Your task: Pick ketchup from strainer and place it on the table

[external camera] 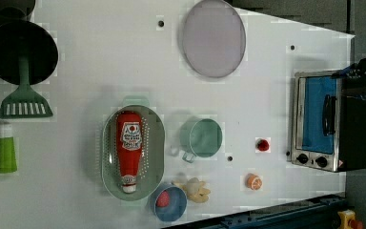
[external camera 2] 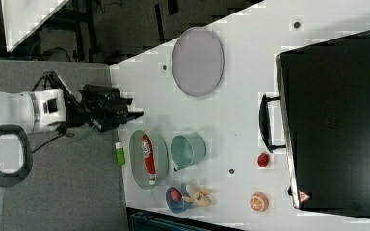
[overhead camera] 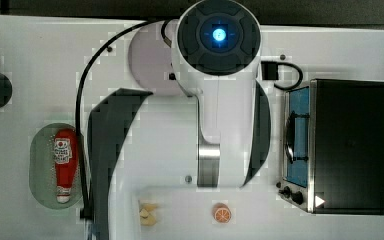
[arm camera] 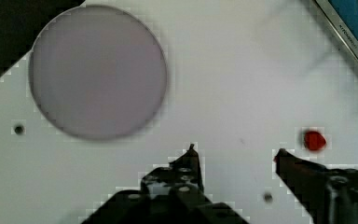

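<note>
Plastics on a smooth matt white desk (external camera: 100,57)

The ketchup (external camera: 129,149) looks like glossy red plastic with a paper-like label; the strainer (external camera: 107,157) is pale green perforated plastic; the plate (external camera: 213,38) is matt greyish-lilac; the toaster oven (external camera: 314,160) has brushed metal trim.

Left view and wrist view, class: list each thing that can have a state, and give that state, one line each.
Ketchup: capped, lying flat in the strainer.
Teal cup: empty, handle toward the strainer.
Plate: bare.
Toaster oven: door shut.
Blue bowl: holds a red ball.
Gripper: open, holding nothing, above the table.
</note>
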